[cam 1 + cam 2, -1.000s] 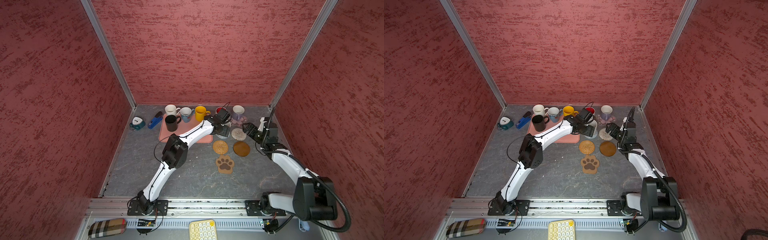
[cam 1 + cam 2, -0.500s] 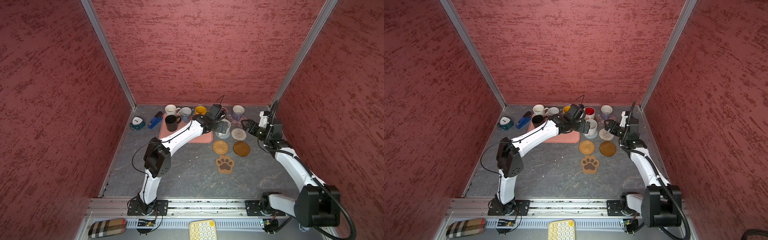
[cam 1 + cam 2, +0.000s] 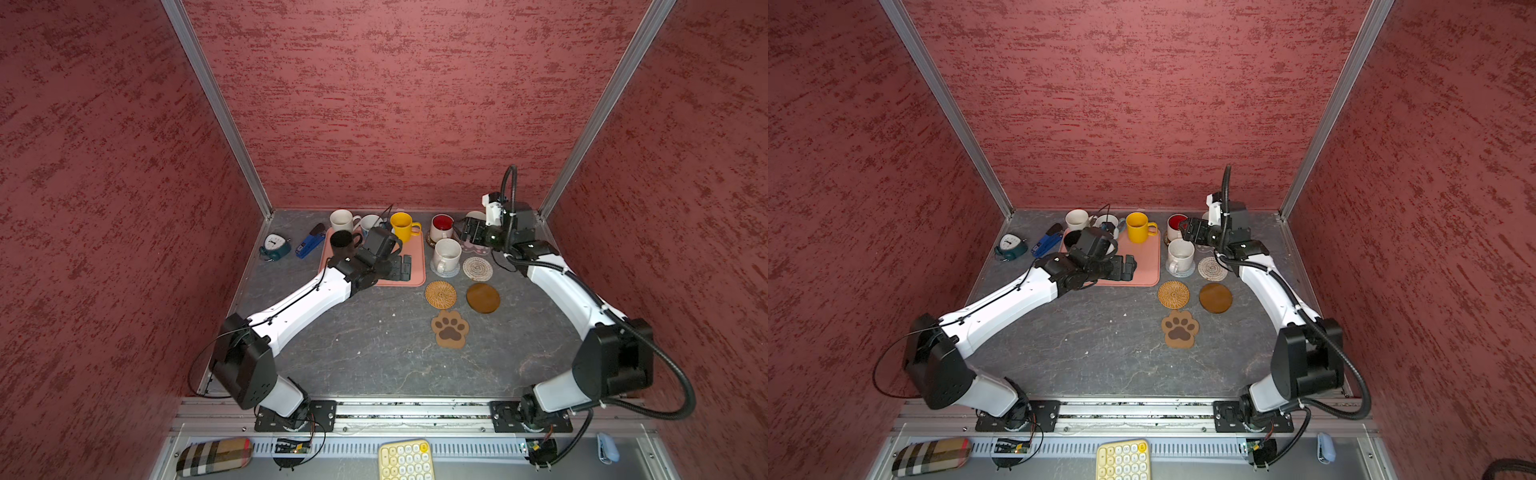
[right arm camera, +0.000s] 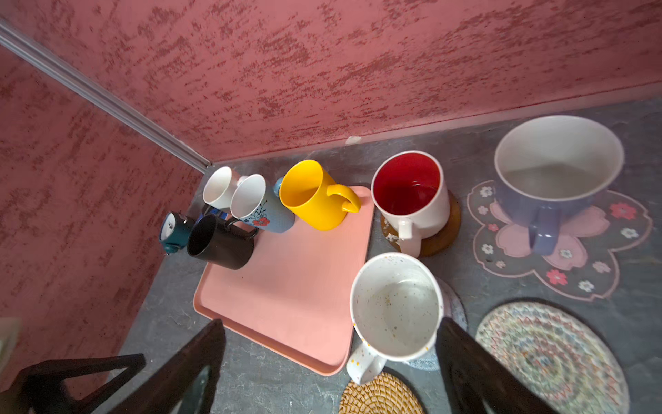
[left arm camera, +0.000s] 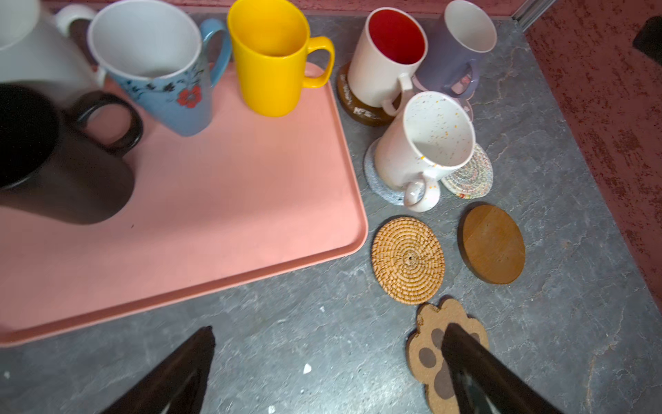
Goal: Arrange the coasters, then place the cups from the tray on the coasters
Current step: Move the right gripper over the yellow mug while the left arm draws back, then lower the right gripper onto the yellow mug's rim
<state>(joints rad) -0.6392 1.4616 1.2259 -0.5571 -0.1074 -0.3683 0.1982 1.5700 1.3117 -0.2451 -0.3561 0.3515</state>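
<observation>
Tray [image 5: 229, 222] with yellow mug [image 5: 272, 61], black mug [image 5: 61, 161]

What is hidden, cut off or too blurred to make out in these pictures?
Lavender mug: in both top views nearly hidden behind the right arm.
Plain white mug: left wrist view, cut off by the edge.
Grey coaster: left wrist view, mostly covered by the speckled mug.
Marks on the amber disc: left wrist view, too blurred to read.
Clock face: in a top view, too small to read.
</observation>
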